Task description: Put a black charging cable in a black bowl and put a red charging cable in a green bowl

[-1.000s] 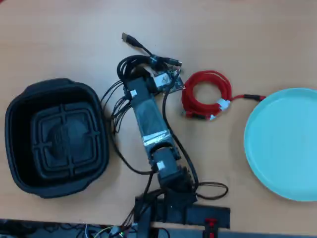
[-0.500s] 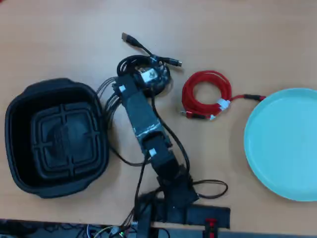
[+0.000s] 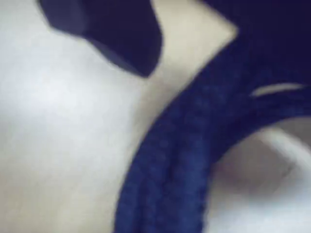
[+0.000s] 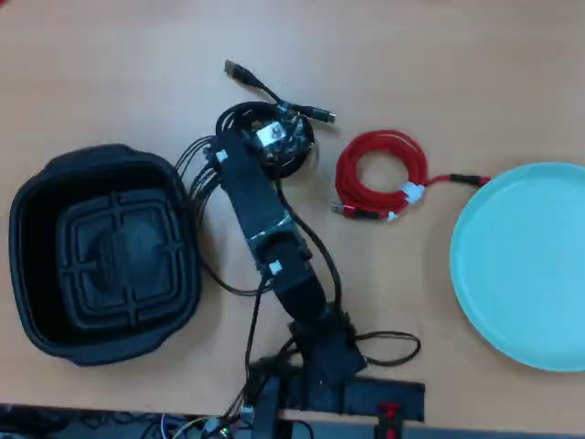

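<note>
Black charging cable (image 4: pixel 239 73) coiled mid-worktop under me; red charging cable (image 4: pixel 381 174) coiled beside it. Black bowl (image 4: pixel 41 197) left edge, green bowl (image 4: pixel 516 265) right edge, both empty.

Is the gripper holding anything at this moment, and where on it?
Cannot be told. The gripper sits over the coiled black charging cable, but its jaws are hidden or blurred.

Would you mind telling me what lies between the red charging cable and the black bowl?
In the overhead view, the robot arm and the black charging cable lie between the red charging cable and the black bowl.
</note>
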`<action>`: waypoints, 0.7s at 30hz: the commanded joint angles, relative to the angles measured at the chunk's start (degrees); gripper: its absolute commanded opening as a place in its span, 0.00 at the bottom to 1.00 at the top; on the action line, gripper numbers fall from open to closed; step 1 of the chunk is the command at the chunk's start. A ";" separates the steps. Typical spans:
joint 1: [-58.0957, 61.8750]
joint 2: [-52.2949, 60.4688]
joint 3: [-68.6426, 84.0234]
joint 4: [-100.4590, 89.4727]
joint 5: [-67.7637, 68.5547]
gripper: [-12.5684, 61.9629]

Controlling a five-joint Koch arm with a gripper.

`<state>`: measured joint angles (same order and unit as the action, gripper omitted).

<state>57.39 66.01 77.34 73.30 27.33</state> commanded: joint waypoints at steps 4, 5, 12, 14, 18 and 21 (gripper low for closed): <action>1.32 0.53 -2.37 3.96 10.02 0.95; 1.32 0.53 -2.29 4.57 11.78 0.95; 1.14 0.44 -2.55 5.80 17.05 0.95; 0.88 0.00 -2.72 5.63 16.96 0.95; 0.88 -0.79 -2.81 5.45 16.87 0.95; 0.79 -2.37 -2.99 5.36 16.87 0.90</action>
<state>58.45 63.81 77.34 77.87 43.95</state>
